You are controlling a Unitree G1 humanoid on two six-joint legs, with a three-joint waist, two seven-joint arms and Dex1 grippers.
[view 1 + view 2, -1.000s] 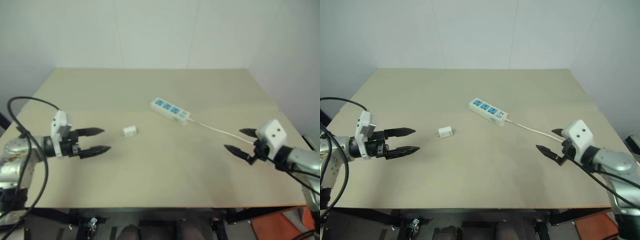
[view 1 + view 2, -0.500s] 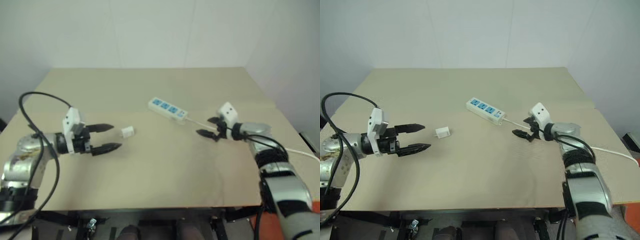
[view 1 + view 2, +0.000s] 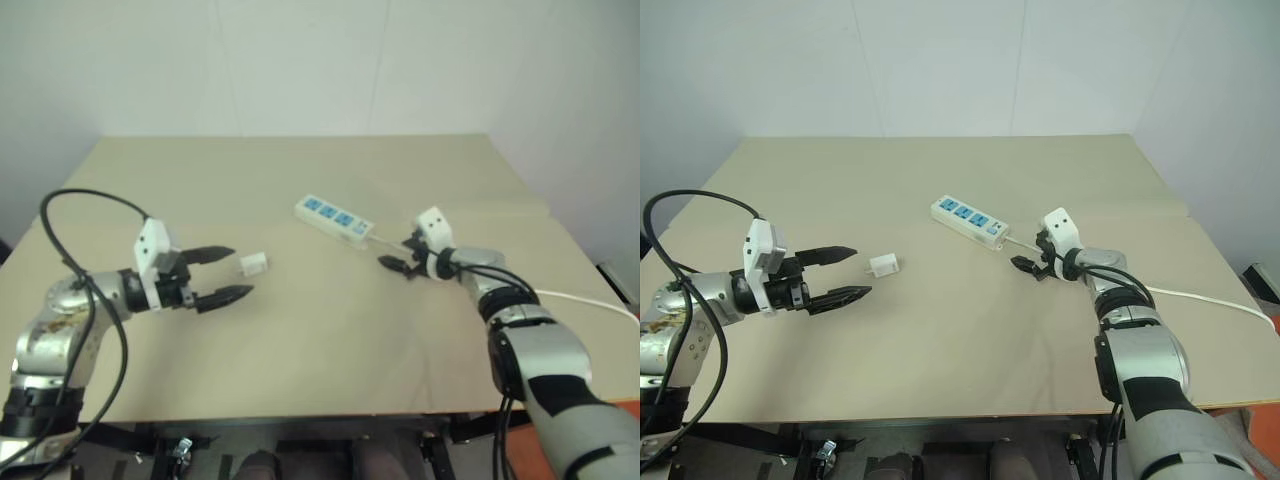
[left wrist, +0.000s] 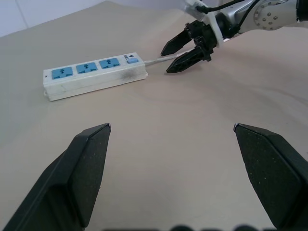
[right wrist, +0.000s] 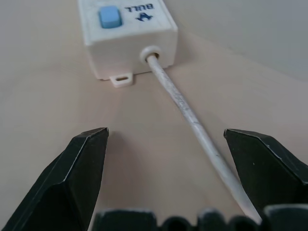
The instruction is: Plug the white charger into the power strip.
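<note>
Table (image 3: 940,360): broad beige top, smooth and matt, spanning the middle of the head views; pale walls behind it along the upper frame.
Right arm cable (image 3: 1210,300): thin white line running off toward the right edge.
Left arm cable (image 3: 75,205): black loop arching at the left edge.
Power strip (image 3: 970,221): long narrow white plastic bar just above centre frame, lying slantwise, three blue socket faces in a row, blue switch at its right end; all sockets bare.
Strip cord (image 5: 187,108): thin, round, off-white, leaving the switch end and lying flat on the table, passing between the right claw's fingers.
White charger (image 3: 883,266): small boxy white adapter, left of centre, lying on the table apart from the strip, nothing between the two.
Left claw (image 3: 845,273): two black tapered fingers spread as wide as they go, nothing held; tips just left of the charger, not touching it.
Right claw (image 3: 1028,259): spread fully, nothing gripped; tips low over the table astride the cord, just right of the strip's switch end, clear of the strip.
</note>
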